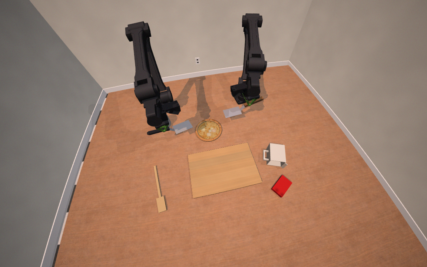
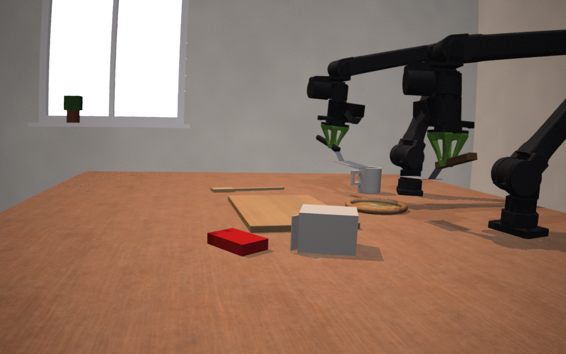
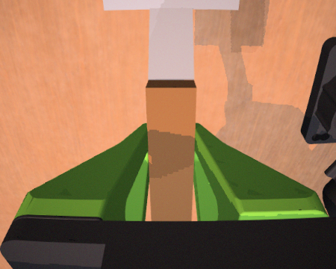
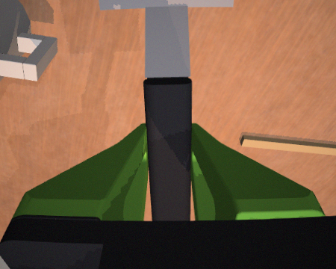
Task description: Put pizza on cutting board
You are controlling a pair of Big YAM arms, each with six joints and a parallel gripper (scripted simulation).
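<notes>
Pizza (image 1: pixel 208 130) (image 2: pixel 376 212): one, lying flat on the worktop (image 1: pixel 225 225) (image 2: pixel 144 286) (image 3: pixel 63 75) (image 4: pixel 228 75), beside the board (image 1: pixel 223 171) (image 2: pixel 271 211) and not on it. Transfer outstanding.

Board: one, flat, bearing nothing. How far it may have shifted from its starting place cannot be told.

Brown turner (image 1: pixel 232 112) (image 2: pixel 456 161) (image 3: pixel 171 112): gripped by its handle in the left claw (image 1: pixel 250 104) (image 2: pixel 445 164) (image 3: pixel 171 134), raised, blade apart from pizza and board.

Black turner (image 1: pixel 182 127) (image 2: pixel 351 164) (image 4: pixel 168 112): gripped likewise in the right claw (image 1: pixel 163 128) (image 2: pixel 331 146) (image 4: pixel 169 134), raised, blade pointing inward, apart from both.

Sundries: wooden spatula (image 1: pixel 161 204) (image 2: pixel 249 189) (image 4: pixel 295 146) and red block (image 1: pixel 281 185) (image 2: pixel 237 241), both lying apart from the board and seemingly no part of the work.

Completed: both turners in hand. Remaining, by judgement: work the blades under the pizza from opposite sides, lift it level, carry it over the board's edge, lower it at the middle, then draw both blades free while retaining the turners. The chief part of the job is therefore still owing. Likely hazards: pizza tipping between blades, or a blade nudging the board.
</notes>
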